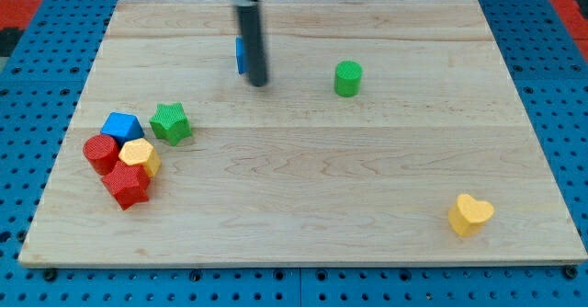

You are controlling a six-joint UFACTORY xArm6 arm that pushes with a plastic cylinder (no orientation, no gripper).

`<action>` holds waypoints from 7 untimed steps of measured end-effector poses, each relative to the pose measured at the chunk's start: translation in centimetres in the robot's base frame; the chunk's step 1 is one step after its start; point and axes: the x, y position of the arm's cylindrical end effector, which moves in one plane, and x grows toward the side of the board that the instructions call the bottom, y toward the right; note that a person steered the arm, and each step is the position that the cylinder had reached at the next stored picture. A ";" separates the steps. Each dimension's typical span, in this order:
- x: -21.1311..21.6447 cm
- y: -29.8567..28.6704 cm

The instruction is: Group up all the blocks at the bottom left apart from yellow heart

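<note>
— Looking at the whole thing first: what's the biggest item in front of you?

— That pale wooden board (303,206), lying on a blue pegboard surface (37,142). After that comes the dark rod, dropping in from the view's top, a bit blurred. Its tip (258,83) sits on the board in the upper middle.

— Is it a hand? Open, closed?

— Neither; it's a plain rod with nothing that opens or shuts, and it grips nothing. A blue block (240,56) stands right behind the rod on its left side, mostly hidden, so I can't make out the shape or whether they touch.

— And the group?

— Huddled at the view's lower left. A blue cube (121,126) at the top, a red cylinder (100,152) below it to the left, a yellow block (139,155) in the middle, and a red block (127,185) at the bottom, all pressed together. A green star (171,122) sits just beside the blue cube on the right.

— Anything off on its own?

— A green cylinder (348,78), up toward the top, right of the tip and well apart from it. And the yellow heart (470,214) alone at the lower right, far from the rest.
</note>
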 end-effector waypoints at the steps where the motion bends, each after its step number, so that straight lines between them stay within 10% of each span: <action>1: -3.7 4.1; 3: -6.2 -6.9; 5: 3.6 -14.1; 7: 5.4 -9.5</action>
